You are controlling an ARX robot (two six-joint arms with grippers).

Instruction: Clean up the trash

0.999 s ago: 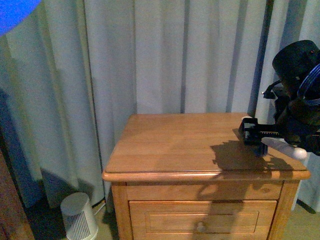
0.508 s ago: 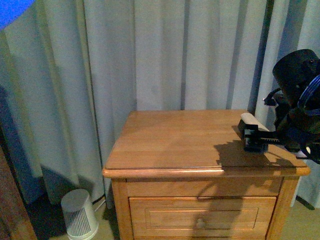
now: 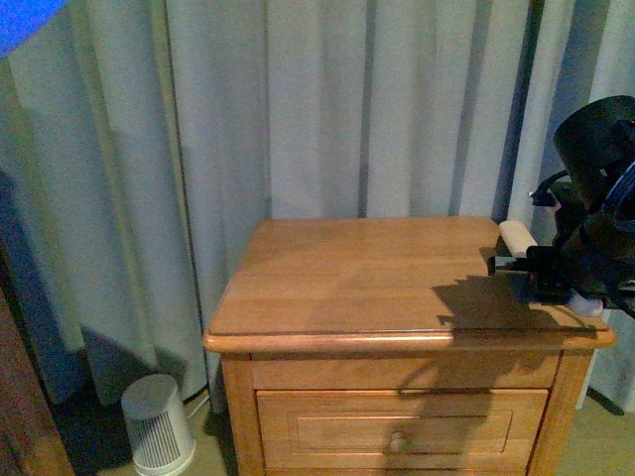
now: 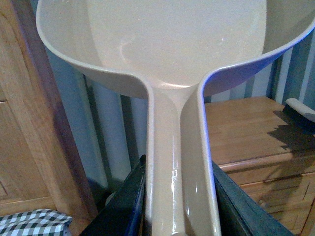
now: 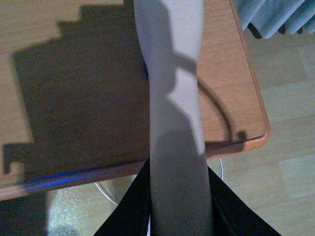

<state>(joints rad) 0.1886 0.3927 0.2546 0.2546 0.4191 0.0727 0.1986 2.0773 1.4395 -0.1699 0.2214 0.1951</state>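
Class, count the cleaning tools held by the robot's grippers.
2. A cream dustpan in the left gripper; a pale-handled brush in the right gripper, over the right edge of the nightstand. None seems hidden.

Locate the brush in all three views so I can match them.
Front view: the brush is at the far right, over the right end of the nightstand top.
Left wrist view: the brush shows beyond the dustpan, over the nightstand top.
Right wrist view: the brush's pale handle fills the centre, crossing the nightstand top's edge.
Shared landmark: the nightstand top.
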